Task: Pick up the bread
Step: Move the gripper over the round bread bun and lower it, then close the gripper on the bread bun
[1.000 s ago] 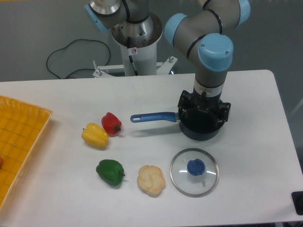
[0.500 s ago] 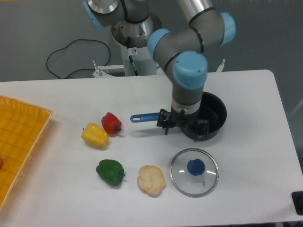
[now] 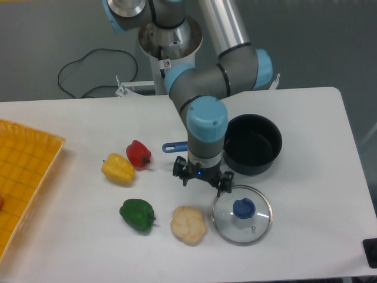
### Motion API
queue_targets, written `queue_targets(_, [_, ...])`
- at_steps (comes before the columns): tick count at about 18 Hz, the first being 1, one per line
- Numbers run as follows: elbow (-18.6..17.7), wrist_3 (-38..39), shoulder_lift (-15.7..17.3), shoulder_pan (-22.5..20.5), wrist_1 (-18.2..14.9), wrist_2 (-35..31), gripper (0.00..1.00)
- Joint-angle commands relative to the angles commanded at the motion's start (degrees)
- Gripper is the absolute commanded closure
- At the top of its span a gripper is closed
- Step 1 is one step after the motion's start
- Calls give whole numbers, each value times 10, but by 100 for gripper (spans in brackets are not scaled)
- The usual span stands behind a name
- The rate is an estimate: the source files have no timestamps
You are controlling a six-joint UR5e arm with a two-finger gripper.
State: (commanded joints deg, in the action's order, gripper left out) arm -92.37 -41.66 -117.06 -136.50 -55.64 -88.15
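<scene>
The bread (image 3: 188, 224) is a pale cream knotted roll lying on the white table near the front edge, between the green pepper and the glass lid. My gripper (image 3: 203, 178) hangs above the table just behind and slightly right of the bread, not touching it. Its dark fingers are spread apart and nothing sits between them. The arm's blue-capped wrist (image 3: 207, 121) stands straight above the gripper.
A green pepper (image 3: 138, 214) lies left of the bread, with a yellow pepper (image 3: 118, 169) and a red pepper (image 3: 139, 154) farther back. A glass lid with a blue knob (image 3: 242, 213) sits right of the bread. A dark pot (image 3: 253, 144) with a blue handle stands behind it. A yellow tray (image 3: 23, 177) fills the left edge.
The gripper has swung from over the pot leftward and toward the front, now hanging near the bread. The pot's inside shows again. Nothing on the table has moved.
</scene>
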Motion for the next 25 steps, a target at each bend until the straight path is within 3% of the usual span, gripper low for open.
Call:
queue_targets(8, [2,0,-29,37,19,-33,8])
queue_targets(25, [8,-3,-63,46,52,-60,19])
